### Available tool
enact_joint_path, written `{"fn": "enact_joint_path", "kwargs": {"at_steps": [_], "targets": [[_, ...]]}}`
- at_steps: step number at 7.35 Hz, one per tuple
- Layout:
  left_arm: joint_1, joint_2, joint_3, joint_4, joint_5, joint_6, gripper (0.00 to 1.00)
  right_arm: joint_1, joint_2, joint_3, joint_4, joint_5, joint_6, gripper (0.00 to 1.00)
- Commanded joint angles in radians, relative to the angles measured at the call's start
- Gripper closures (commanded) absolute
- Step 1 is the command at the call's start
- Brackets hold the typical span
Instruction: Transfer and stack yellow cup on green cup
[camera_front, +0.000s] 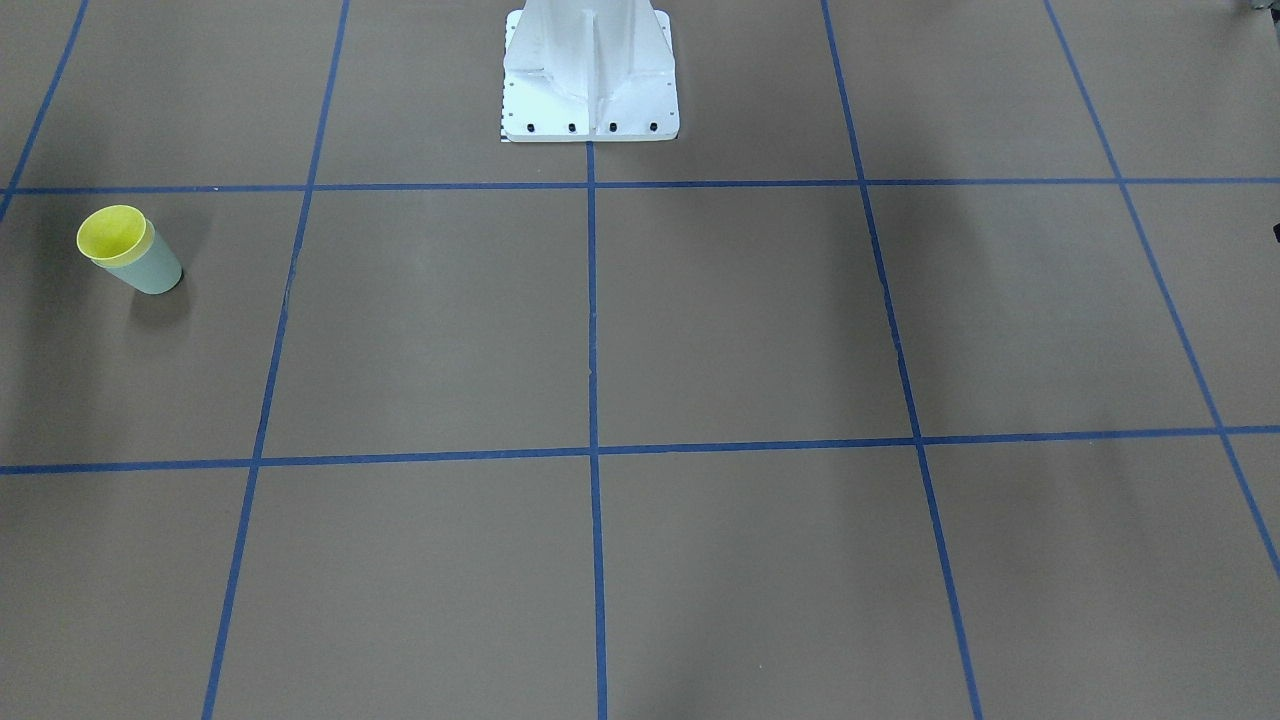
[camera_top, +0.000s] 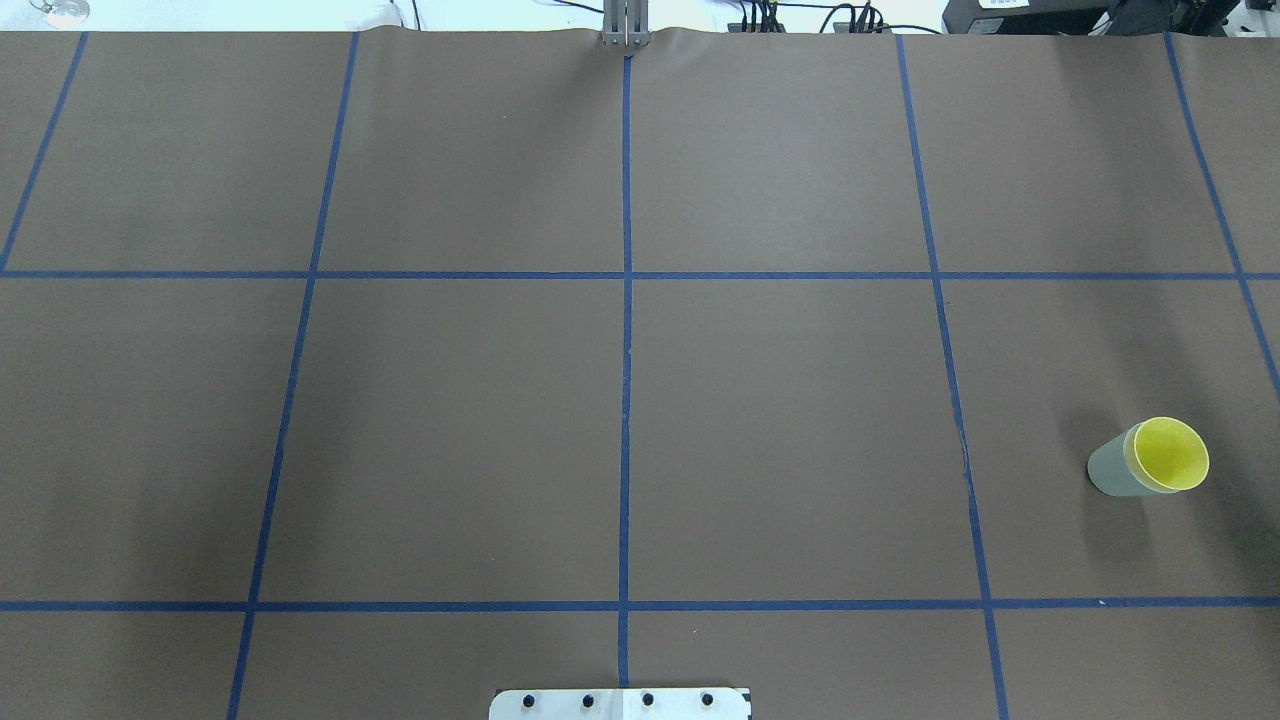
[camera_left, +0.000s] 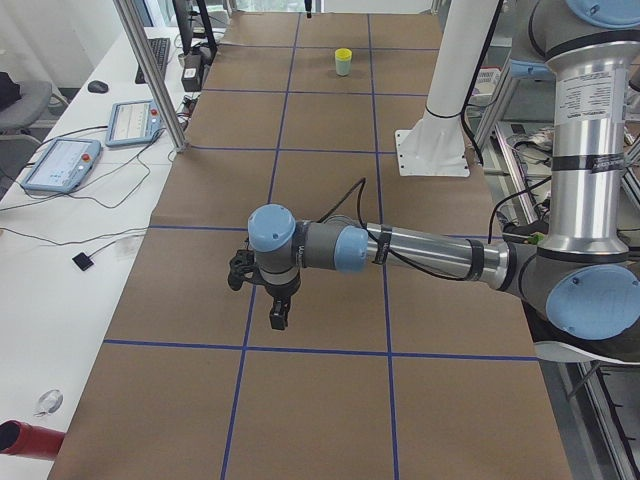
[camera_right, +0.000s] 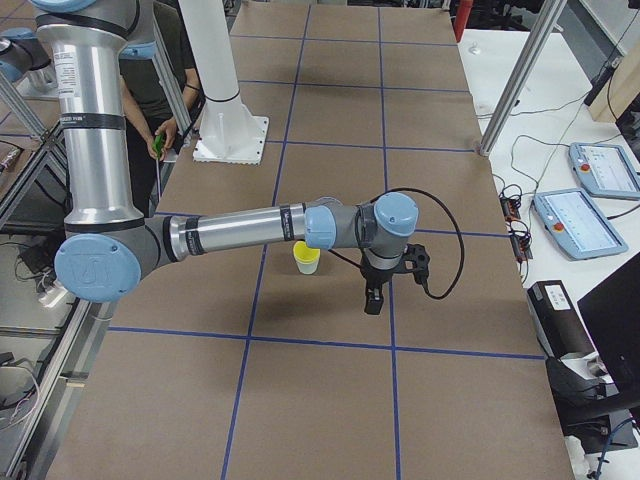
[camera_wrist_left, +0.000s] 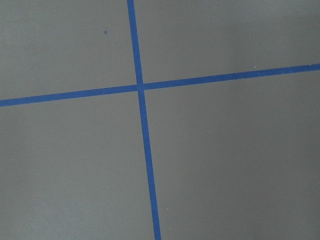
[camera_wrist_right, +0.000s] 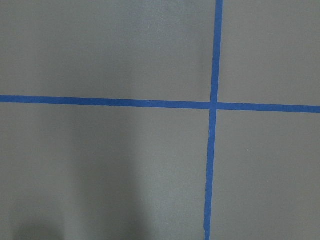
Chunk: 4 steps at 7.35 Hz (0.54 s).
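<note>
The yellow cup (camera_front: 112, 233) sits nested inside the green cup (camera_front: 152, 272), upright on the brown table on my right side. The yellow cup (camera_top: 1170, 455) and the green cup (camera_top: 1108, 470) also show in the overhead view. In the exterior left view the pair (camera_left: 343, 62) stands far down the table. My left gripper (camera_left: 278, 318) hangs over a blue tape line, far from the cups; I cannot tell whether it is open or shut. My right gripper (camera_right: 372, 300) hangs a short way beside the yellow cup (camera_right: 305, 250), apart from it; I cannot tell its state. Both wrist views show only table.
The white robot pedestal (camera_front: 590, 75) stands at the table's middle on the robot's side. Blue tape lines (camera_top: 626, 350) divide the brown mat into squares. A person (camera_right: 165, 70) stands behind the pedestal. Teach pendants (camera_left: 60, 160) and cables lie on the side bench.
</note>
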<state>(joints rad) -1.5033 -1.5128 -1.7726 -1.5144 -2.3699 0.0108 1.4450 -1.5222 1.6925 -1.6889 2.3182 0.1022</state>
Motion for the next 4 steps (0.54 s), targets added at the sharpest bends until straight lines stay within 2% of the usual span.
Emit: {"fn": "enact_joint_path", "kwargs": {"at_steps": [1,4], "targets": [[0.000,0.000,-0.001,-0.001,0.000,0.000,0.00,0.000,-0.001,-0.002,0.000,0.001,0.002,0.00],[0.000,0.000,-0.005,-0.001,0.000,0.001,0.00,0.000,-0.003,-0.011,0.000,0.001,0.002,0.00]]}}
